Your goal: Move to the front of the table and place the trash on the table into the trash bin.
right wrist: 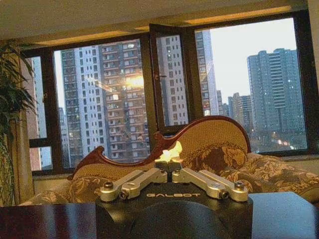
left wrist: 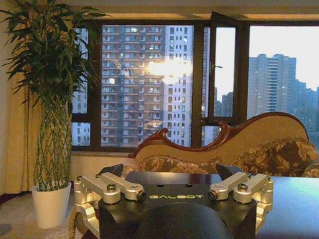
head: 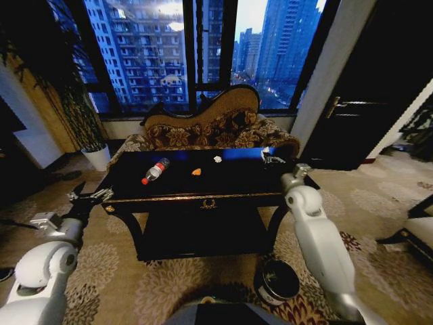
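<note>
Worktop (head: 223, 177) carrying bottle (head: 155, 170), orange scrap (head: 196, 172) and white bit (head: 217, 160); bin (head: 276, 282) on floor front-right; left tool (head: 89, 198) open off left corner, right tool (head: 271, 159) pinched shut over far-right edge; risk: round bottle rolling if nudged.

Left gripper (head: 90, 197) jaws spread; right gripper (head: 272, 160) jaws closed.
</note>
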### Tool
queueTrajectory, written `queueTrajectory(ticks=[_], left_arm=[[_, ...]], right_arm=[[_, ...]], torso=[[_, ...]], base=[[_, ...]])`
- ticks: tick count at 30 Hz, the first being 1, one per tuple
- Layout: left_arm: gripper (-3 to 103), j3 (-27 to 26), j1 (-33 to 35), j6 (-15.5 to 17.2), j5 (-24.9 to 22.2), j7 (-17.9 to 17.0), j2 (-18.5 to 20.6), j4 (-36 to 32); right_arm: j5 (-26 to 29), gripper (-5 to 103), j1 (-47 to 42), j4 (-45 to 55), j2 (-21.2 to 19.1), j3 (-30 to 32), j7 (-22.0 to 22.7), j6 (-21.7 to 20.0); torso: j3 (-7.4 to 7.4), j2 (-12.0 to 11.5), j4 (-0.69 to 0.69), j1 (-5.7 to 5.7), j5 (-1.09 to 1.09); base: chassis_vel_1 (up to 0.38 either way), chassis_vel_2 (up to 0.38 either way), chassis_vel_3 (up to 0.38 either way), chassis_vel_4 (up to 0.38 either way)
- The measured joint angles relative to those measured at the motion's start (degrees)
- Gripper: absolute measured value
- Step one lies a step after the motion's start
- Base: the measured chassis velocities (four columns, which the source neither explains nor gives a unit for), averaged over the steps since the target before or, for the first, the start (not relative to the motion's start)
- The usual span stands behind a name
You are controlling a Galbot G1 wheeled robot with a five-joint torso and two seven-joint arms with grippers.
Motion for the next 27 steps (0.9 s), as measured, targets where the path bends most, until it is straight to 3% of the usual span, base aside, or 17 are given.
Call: queueTrajectory(ticks=[27], left_arm=[[100, -0.26, -0.44, 0.24, 0.03, -0.10, 0.46, -0.50]], right_arm=[[-3.15, 0, -4.00, 2.06, 1.82, 0.60, 0.00, 0.31]], torso=[[0.01, -0.01, 0.01, 0.01, 0.00]], base=[[0.034, -0.036, -0.037, 0.035]])
